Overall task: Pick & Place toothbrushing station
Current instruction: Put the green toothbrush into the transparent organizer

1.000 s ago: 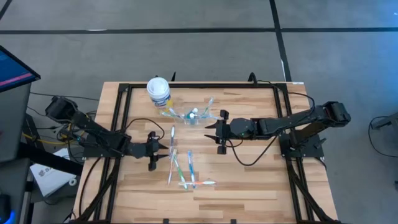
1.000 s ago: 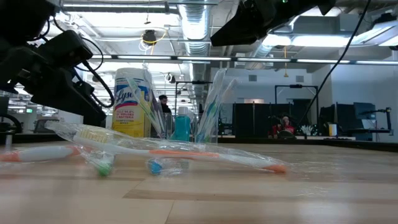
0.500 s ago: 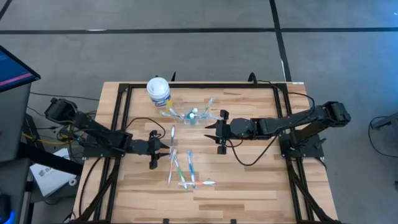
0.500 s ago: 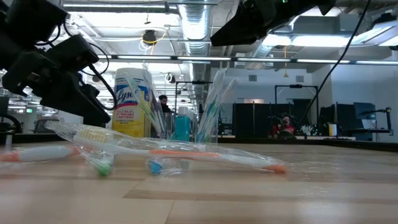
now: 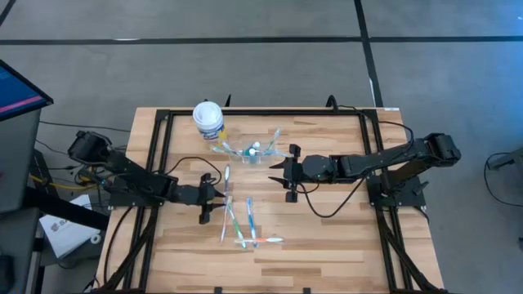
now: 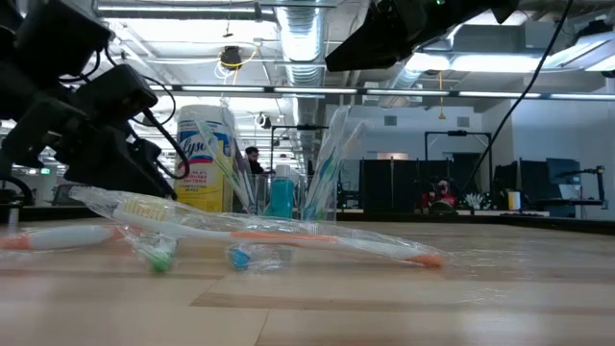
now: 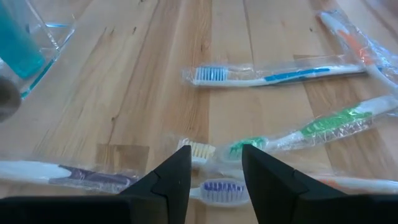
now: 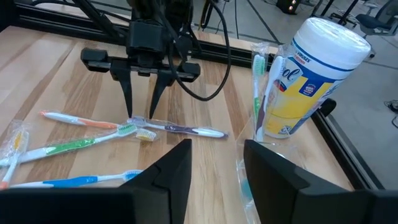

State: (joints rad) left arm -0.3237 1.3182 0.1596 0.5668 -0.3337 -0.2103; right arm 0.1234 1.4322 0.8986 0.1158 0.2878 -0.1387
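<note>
**Closing on one wrapped brush among several**

Here the left gripper [image 5: 219,193] hangs low over the loose brushes on the wooden surface [image 5: 327,237], jaws parted and holding nothing. Between its tips in the left wrist view lie the white-bristled head of an orange-handled wrapped toothbrush [image 7: 198,149] and a purple-handled wrapped toothbrush [image 8: 184,129], close together. To do this well, I judge it should centre on one handle, since slippery film and crowded neighbours invite a double grab. The small clear plastic cup [image 5: 250,153], already holding a few brushes and a blue tube, stands near the yellow white-lidded canister [image 5: 208,120]. The right gripper [image 5: 278,170] waits beside the cup, jaws apart and empty.
</note>
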